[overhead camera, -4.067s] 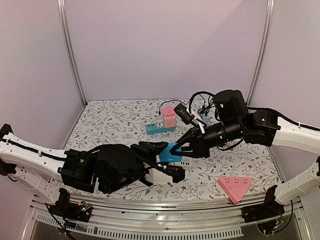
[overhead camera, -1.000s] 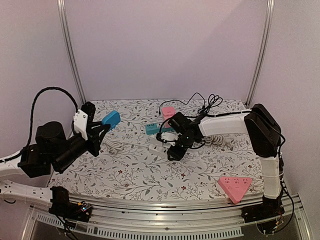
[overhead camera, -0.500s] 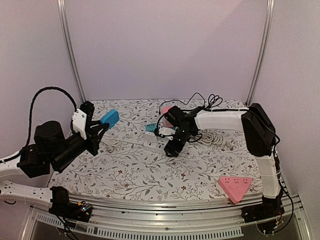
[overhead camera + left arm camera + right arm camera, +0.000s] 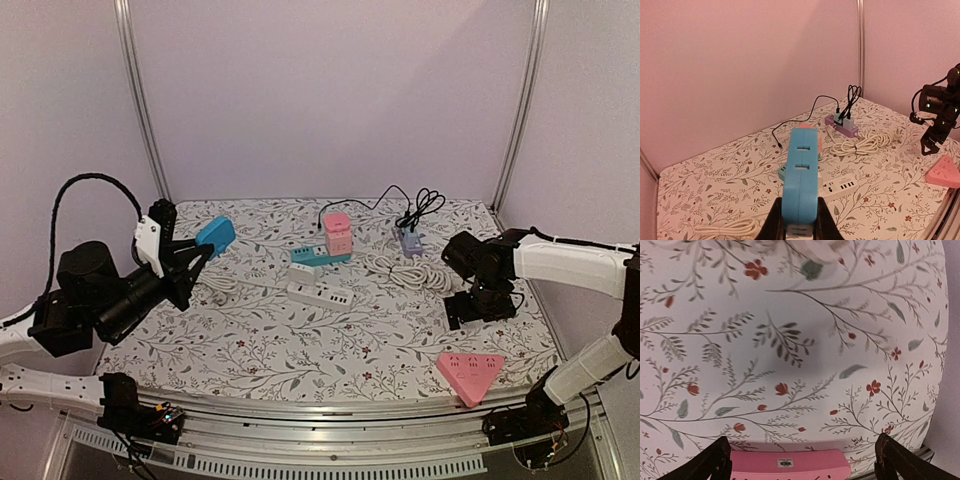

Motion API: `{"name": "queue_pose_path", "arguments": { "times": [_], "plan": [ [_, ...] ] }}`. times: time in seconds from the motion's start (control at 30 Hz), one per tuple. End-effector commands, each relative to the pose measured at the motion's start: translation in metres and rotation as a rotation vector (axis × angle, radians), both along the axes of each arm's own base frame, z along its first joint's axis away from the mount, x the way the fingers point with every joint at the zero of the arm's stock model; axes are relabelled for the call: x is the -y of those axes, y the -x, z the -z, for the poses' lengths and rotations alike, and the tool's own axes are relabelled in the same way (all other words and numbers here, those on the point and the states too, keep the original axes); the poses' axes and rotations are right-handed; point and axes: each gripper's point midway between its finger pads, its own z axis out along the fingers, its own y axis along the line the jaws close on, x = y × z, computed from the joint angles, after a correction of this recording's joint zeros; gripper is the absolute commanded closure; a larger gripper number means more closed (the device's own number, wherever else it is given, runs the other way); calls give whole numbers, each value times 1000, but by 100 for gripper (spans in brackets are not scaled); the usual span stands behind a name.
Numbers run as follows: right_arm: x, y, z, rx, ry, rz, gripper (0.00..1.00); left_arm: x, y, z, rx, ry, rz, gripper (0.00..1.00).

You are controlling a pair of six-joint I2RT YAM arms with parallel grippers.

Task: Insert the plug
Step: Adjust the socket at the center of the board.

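Blue strip aloft, right pincer on the move
Blue plastic power strip (image 4: 217, 236) clamped in left pincer (image 4: 190, 258), raised at 9 o'clock of table (image 4: 250, 350). Right pincer (image 4: 478, 308) wide open, empty, at 4 o'clock by pink triangular socket block (image 4: 468, 370). Risk: the narrow end-grip may let the strip swivel when a plug is pushed in.

Blue block (image 4: 800, 185), as I saw it: gripped off the table in the left gripper (image 4: 799, 224), slotted face up, lying lengthwise. White strip (image 4: 320, 293) lay flat mid-table, its cord (image 4: 228, 287) trailing left.
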Motion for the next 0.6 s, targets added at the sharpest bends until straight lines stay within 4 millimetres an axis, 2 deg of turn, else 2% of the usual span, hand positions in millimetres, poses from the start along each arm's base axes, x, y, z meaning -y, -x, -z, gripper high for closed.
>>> {"name": "queue_pose_path", "arguments": {
  "times": [0.0, 0.13, 0.2, 0.33, 0.47, 0.57],
  "plan": [
    [52, 35, 7, 16, -27, 405, 1, -3, 3, -6, -13, 45, 20, 100],
    [70, 52, 12, 104, -104, 586, 1, -5, 7, -9, -14, 65, 34, 100],
    [71, 58, 25, 128, -182, 684, 1, -7, 8, -10, -13, 76, 33, 100],
    [51, 55, 45, 150, -391, 803, 1, -8, 10, -12, -8, 85, 40, 100],
    [40, 57, 58, 107, -447, 852, 1, -9, 10, -12, -10, 81, 39, 100],
    [25, 63, 78, 40, -520, 888, 1, -10, 10, -13, -6, 81, 34, 100]
  ]
}}
